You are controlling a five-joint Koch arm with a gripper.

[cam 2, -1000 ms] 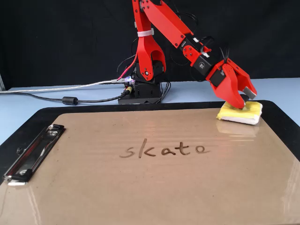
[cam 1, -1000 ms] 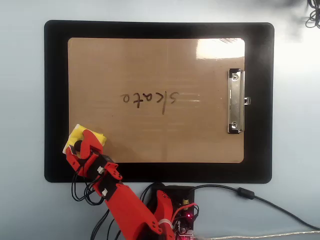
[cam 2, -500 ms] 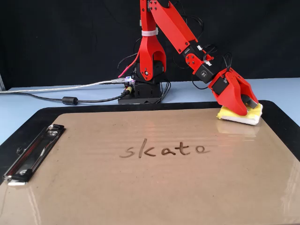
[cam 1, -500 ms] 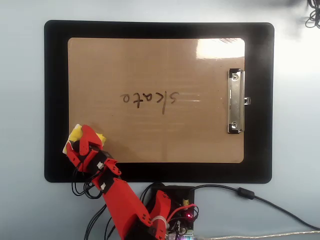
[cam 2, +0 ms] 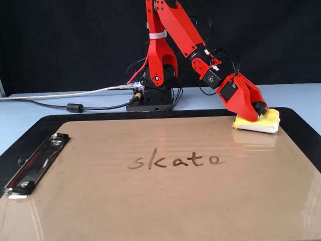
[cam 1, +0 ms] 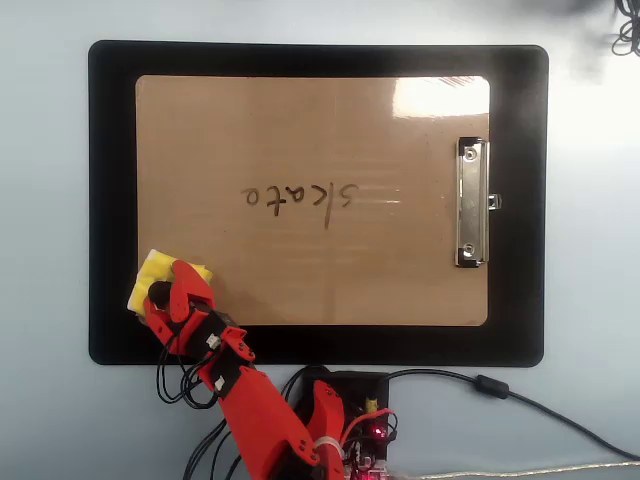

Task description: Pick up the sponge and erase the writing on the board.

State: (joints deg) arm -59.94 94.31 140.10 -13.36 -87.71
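Fingers (cam 2: 256, 111) of the red arm (cam 2: 173, 25) are at the sponge (cam 2: 261, 122), apart, with the gripper's dark round piece between them in the fixed view; in the overhead view the fingers (cam 1: 165, 297) cover the middle of the yellow sponge (cam 1: 150, 270) and the dark round piece is visible there. Sponge and fingers lie at the corner of the board (cam 1: 300, 130) toward 8 o'clock in the overhead view, the sponge overlapping the board's edge and the black mat (cam 1: 110, 180) beneath it. In the fixed view the sponge rests flat on the board (cam 2: 150, 201) toward 2 o'clock, its whitish underside touching the glossy tan surface. The writing (cam 1: 298, 197) runs across the board's centre, well apart from the sponge; upside down from overhead, it reads "skate" in the fixed view (cam 2: 174, 160), in thin dark strokes, unsmudged. A silver clip (cam 1: 472, 203) is fixed at the board's 3 o'clock edge overhead. The mat lies on a pale blue tabletop (cam 1: 590, 200). At 6 o'clock overhead the arm's base (cam 1: 340, 420) stands just off the mat, with a grey cable (cam 1: 520, 400) trailing toward 4 o'clock. Behind the arm in the fixed view hangs a black backdrop (cam 2: 60, 40). Light glares off the board near the clip overhead.
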